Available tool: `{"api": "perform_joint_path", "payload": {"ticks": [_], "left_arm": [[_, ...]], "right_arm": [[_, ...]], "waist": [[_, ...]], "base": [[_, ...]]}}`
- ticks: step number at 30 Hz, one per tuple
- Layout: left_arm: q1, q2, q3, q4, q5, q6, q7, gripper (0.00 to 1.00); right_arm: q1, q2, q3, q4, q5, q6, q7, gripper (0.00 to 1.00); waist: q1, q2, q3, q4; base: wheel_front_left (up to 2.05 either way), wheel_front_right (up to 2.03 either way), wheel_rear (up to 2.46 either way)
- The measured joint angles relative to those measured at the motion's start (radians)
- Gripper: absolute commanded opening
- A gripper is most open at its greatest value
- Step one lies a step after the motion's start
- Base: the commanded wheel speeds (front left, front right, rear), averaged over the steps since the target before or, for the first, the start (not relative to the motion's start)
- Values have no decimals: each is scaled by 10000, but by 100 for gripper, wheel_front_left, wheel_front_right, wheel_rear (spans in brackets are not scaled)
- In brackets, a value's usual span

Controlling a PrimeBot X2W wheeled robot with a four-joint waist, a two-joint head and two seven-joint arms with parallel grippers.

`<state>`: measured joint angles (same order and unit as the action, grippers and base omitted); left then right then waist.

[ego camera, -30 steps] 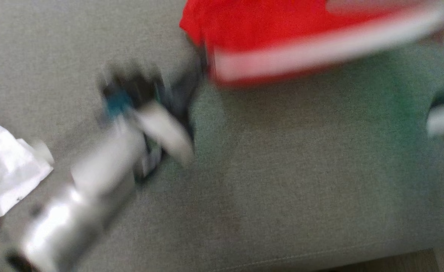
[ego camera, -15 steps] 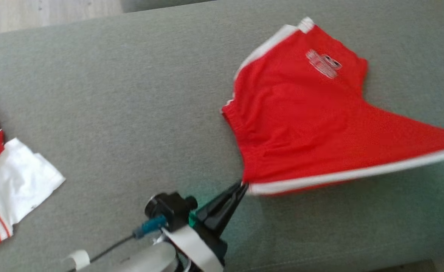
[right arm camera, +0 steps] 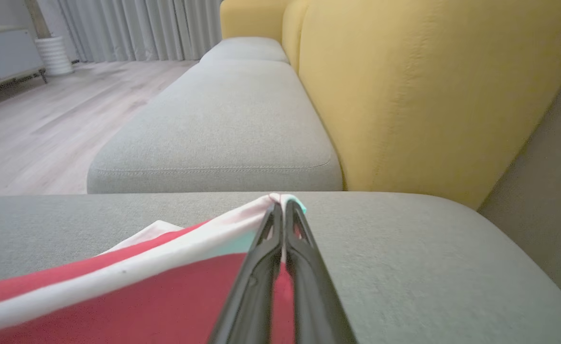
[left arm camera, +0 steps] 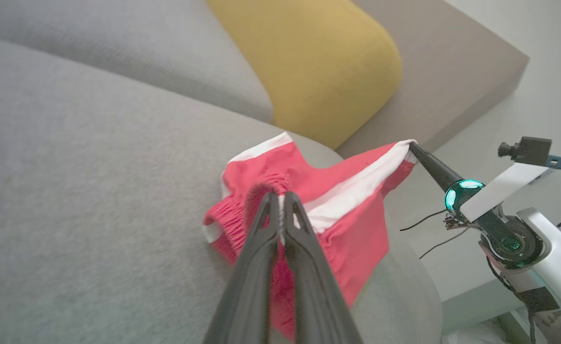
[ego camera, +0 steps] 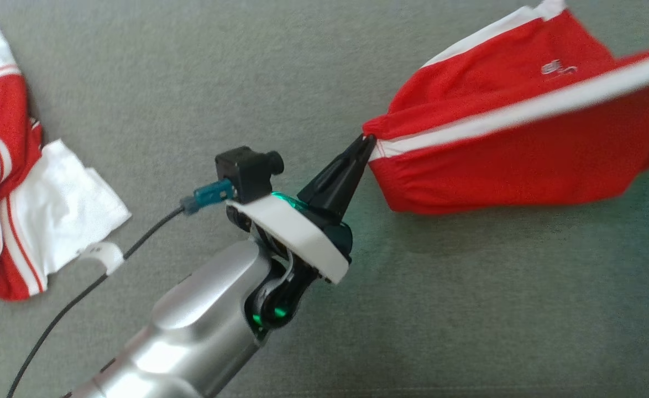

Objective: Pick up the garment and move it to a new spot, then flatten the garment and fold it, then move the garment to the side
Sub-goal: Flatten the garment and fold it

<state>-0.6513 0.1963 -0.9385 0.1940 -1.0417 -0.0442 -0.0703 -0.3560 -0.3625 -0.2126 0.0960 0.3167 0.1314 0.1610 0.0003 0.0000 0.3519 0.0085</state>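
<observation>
Grey sofa (ego camera: pixel 247 83) seat carries everything. Yellow cushion (left arm camera: pixel 309 62) stands at the seat's back. Red shorts (ego camera: pixel 512 155) are stretched over the seat, spanning from gripper to gripper. Red-and-white garment (ego camera: pixel 4 182) lies crumpled on the seat, well apart. Left gripper (ego camera: pixel 364 145) is clamped on the shorts' waistband corner. Right gripper (left arm camera: pixel 412 147) is clamped on a white-striped corner.
</observation>
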Motion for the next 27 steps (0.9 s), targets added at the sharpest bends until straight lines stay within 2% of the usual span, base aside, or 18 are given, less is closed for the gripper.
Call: {"api": "perform_joint_path", "payload": {"ticks": [6, 12, 15, 16, 17, 18, 23, 24, 27], "left_arm": [[-389, -539, 378, 1011, -775, -10, 426, 0], [-1336, -1126, 633, 1950, -970, -242, 382, 0], [-1667, -1246, 654, 2405, -965, -276, 144, 9], [-1700, -1267, 658, 2545, -968, -278, 98, 23], [-1697, -1283, 665, 2619, -1003, -299, 23, 42], [-1697, -1313, 669, 2700, -1024, -357, -63, 100], [-1609, -1406, 656, 2905, -836, -362, -738, 100], [-1503, -1354, 637, 2894, -458, -249, -1204, 100], [-1142, -1198, 662, 2688, 451, 293, -1709, 100]], "right_arm": [[-2257, -105, 1103, 2249, -807, 0, -46, 0], [-3920, -387, 1990, 4297, -1352, 0, -656, 0], [-4513, -385, 2420, 5091, -1377, 0, -1028, 0], [-4640, -360, 2508, 5319, -1266, 0, -1168, 29], [-4757, -334, 2598, 5561, -1162, 0, -1269, 73], [-4823, -326, 2685, 5754, -1089, 0, -1407, 100], [-4927, -424, 2995, 6406, -148, 0, -1824, 100], [-4917, -662, 3208, 6468, 422, 0, -1762, 100], [-4745, -1315, 3327, 6506, 1352, 0, -1306, 100]], "waist": [[0, 0, 626, 444], [-1, 0, 1214, 846], [0, 0, 1435, 1003], [0, 0, 1477, 1043], [-1, 0, 1503, 1070], [-1, 0, 1506, 1088], [-3, 0, 1337, 1140], [-3, 0, 1234, 1178], [-4, 0, 1089, 1296]], "base": [[0, 0, 0], [0, 0, 0], [0, 0, 0], [0, 0, 0], [0, 0, 0], [0, 0, 0], [0, 0, 0], [0, 0, 0], [0, 0, 0]]}}
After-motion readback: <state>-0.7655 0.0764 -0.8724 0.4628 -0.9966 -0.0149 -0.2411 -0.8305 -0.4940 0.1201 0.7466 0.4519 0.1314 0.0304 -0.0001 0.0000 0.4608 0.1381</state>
